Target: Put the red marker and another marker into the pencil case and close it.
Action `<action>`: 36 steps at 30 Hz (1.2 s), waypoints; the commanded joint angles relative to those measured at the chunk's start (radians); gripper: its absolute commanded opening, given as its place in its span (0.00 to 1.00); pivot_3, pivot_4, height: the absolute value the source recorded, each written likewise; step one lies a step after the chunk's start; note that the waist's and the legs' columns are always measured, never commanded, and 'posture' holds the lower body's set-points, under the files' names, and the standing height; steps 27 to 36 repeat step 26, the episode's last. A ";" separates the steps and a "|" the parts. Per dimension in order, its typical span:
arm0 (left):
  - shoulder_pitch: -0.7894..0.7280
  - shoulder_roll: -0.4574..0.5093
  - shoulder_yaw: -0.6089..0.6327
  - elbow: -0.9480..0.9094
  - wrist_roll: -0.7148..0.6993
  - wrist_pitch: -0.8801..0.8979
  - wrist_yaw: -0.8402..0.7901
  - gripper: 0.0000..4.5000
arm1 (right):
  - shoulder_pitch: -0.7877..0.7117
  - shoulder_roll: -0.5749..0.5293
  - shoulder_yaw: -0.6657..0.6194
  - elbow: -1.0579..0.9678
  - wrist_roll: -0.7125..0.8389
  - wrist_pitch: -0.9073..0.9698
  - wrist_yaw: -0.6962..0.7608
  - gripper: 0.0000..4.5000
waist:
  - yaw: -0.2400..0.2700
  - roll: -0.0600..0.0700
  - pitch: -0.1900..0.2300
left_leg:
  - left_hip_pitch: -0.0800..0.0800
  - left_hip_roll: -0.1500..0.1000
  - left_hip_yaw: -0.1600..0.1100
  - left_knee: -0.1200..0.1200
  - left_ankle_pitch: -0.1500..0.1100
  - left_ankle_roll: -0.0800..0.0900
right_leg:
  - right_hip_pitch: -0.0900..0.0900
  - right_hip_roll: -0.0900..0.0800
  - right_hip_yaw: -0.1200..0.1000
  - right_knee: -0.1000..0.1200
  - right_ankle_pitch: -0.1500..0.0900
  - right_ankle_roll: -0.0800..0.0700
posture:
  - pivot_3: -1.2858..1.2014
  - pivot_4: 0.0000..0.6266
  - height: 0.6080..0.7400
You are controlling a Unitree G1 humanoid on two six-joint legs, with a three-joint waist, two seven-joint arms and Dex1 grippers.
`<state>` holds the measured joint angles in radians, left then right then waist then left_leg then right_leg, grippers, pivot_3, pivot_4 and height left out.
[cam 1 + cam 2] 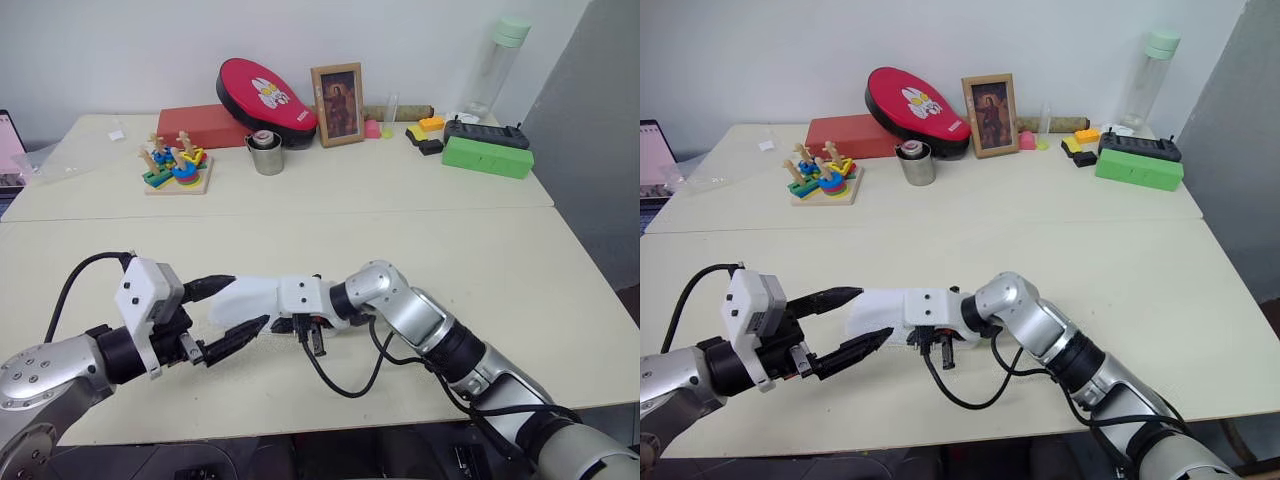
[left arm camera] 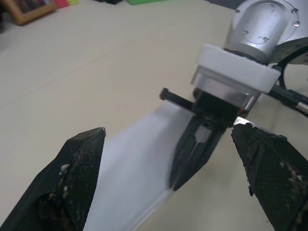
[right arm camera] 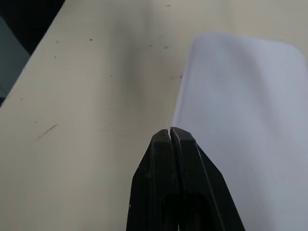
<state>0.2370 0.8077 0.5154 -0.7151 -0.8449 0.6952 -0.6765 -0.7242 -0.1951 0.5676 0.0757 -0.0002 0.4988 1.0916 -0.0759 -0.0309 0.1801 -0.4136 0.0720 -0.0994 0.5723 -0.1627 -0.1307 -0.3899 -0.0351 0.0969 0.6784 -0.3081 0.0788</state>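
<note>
Left eye view looks down over a cream-coloured table [image 1: 450,260] made of two tops pushed together, a seam running across between them, set against a plain white wall with a grey panel at the right. Along the far edge stand a red oval case with a rabbit picture [image 1: 266,96], a flat red box [image 1: 203,125], a framed picture [image 1: 338,104], a small metal cup [image 1: 266,154], a wooden stacking toy with coloured pieces [image 1: 175,166], a green rectangular block [image 1: 487,156] and a clear bottle with a pale green cap [image 1: 499,62]. Near the front edge lies the white plastic rectangular pencil case [image 1: 245,300], lid down. The left gripper [image 1: 228,314] holds its two black fingers spread wide on either side of the case's near end.

Right eye view shows the same layout.

Left wrist view shows the right gripper [image 2: 190,161] with its fingers pressed together, the tips over the case's white lid.

Right wrist view shows bare, lightly speckled tabletop beside the case's rounded corner, those fingers shut with nothing between them.
</note>
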 commanded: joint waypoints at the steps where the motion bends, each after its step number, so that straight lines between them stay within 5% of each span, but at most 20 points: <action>1: -0.081 0.001 0.077 0.138 0.029 -0.017 0.065 1.00 | -0.010 -0.030 -0.226 -0.132 0.178 0.125 0.002 0.01 | 0.003 0.001 0.002 | -0.002 0.000 0.000 0.000 0.000 0.000 | -0.001 0.000 0.000 0.000 0.000 0.001 | 0.52 0.24 1.00; 7: -0.245 0.067 0.034 0.414 0.160 -0.083 0.053 1.00 | 0.005 -0.188 -0.441 -0.138 0.270 0.225 -0.038 0.09 | 0.006 0.001 0.003 | -0.004 0.000 -0.002 0.000 -0.001 0.000 | -0.001 0.001 -0.002 -0.002 0.002 0.005 | 0.52 0.24 1.00; 15: -0.433 0.122 -0.102 0.735 0.342 -0.233 -0.041 1.00 | 0.042 -0.335 -0.538 -0.063 0.256 0.184 -0.113 0.50 | 0.013 0.002 0.004 | -0.007 0.000 0.000 -0.002 -0.001 0.001 | -0.007 0.001 0.000 -0.002 0.002 0.006 | 0.52 0.24 1.00; 24: -0.487 0.121 -0.142 0.878 0.431 -0.317 -0.095 1.00 | 0.070 -0.368 -0.544 -0.082 0.277 0.181 -0.154 0.99 | 0.011 0.002 0.004 | -0.016 0.000 -0.001 -0.001 -0.001 0.001 | -0.015 0.001 -0.001 0.002 0.005 0.002 | 0.52 0.24 1.00; 36: -0.479 0.122 -0.147 0.874 0.441 -0.323 -0.102 1.00 | 0.073 -0.364 -0.536 -0.080 0.272 0.176 -0.160 0.99 | 0.012 0.002 0.004 | -0.016 0.000 -0.001 -0.001 -0.001 0.000 | -0.015 0.001 -0.001 0.001 0.005 0.002 | 0.52 0.24 1.00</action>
